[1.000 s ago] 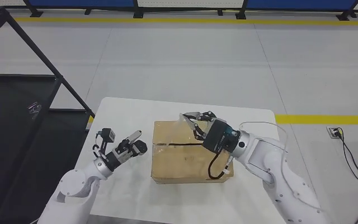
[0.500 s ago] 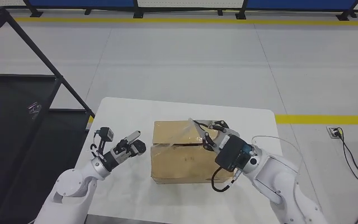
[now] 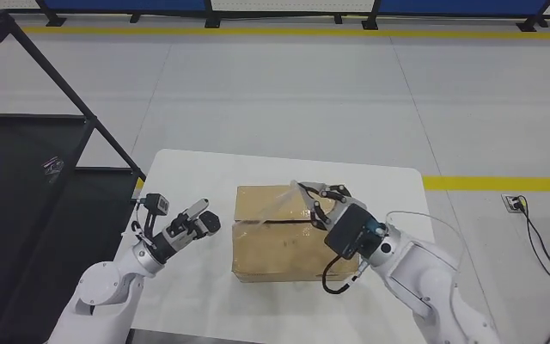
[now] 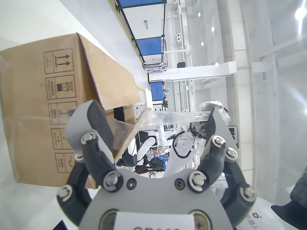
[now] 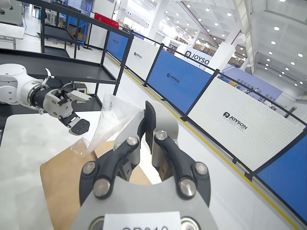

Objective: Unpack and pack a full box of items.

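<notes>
A brown cardboard box [image 3: 275,245] stands in the middle of the white table [image 3: 198,172], its top flaps parted along the middle seam. My right gripper [image 3: 314,194] hangs over the box's far right top, shut on a strip of clear tape [image 3: 288,196] that still runs down to the box. The right wrist view shows the tape [image 5: 112,118] pinched in that gripper [image 5: 144,122] above the box [image 5: 62,175]. My left gripper [image 3: 203,217] is open just left of the box, holding nothing. From its wrist, the left gripper [image 4: 153,123] faces the box's printed side [image 4: 43,101].
A black metal rack [image 3: 51,172] stands off the table's left edge. Bare tabletop lies left of and behind the box. Blue and white panel fencing [image 5: 191,84] borders the floor beyond, marked by a yellow line [image 3: 481,182].
My right gripper has drawn back to the right over the box, pulling the clear tape up from the seam. My left gripper shifted slightly left, still open.
</notes>
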Available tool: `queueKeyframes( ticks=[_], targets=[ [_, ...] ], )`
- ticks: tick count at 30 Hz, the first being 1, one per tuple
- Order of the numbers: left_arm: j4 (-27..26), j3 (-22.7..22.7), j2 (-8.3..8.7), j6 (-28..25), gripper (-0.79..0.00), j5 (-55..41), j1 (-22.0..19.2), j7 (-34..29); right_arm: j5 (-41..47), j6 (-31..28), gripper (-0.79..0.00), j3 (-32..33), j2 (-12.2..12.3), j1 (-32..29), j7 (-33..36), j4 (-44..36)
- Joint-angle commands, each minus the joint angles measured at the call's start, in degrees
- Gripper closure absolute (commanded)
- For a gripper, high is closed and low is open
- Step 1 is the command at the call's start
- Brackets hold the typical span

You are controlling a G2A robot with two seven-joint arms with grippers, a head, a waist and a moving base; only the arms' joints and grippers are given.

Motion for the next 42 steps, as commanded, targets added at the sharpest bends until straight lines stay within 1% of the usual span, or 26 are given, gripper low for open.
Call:
queueKeyframes(
  ticks=[1,5,8,11,19,26,37,42],
  targets=[
    [-1.93,-0.60,0.09,-0.47,-0.785,-0.33,0.50,-0.38,0.31,0.28,0.000,0.67,0.09,-1.09,0.80,0.22],
    [-5.16,-0.63,0.23,-0.20,-0.785,0.34,0.85,-1.48,0.10,1.72,0.000,2.21,0.33,-4.52,0.91,0.03],
    [-5.64,0.76,0.21,1.10,-0.785,2.15,-0.38,-1.64,-0.07,3.16,0.000,3.63,0.52,-7.47,0.18,-0.23],
    [-4.80,2.75,0.06,2.04,-0.785,3.73,-2.18,-1.72,-0.23,4.98,0.000,4.85,0.62,-9.69,1.00,-0.51],
    [-0.30,7.71,-0.53,3.57,-0.785,6.21,-7.26,-1.45,-1.10,9.71,0.000,5.93,0.57,-13.82,3.65,-1.80],
    [2.94,10.77,-1.06,3.86,-0.785,6.86,-10.32,-1.20,-1.98,9.99,0.000,6.66,0.63,-15.23,5.01,-1.39],
    [6.24,15.32,-1.95,4.25,-0.785,8.47,-13.84,-0.64,-5.05,13.67,0.000,5.38,0.23,-14.55,12.37,-0.70],
    [6.89,16.96,-2.30,4.33,-0.785,9.42,-14.73,-0.15,-8.19,12.51,0.000,5.41,0.31,-13.80,13.36,0.54]
  ],
)
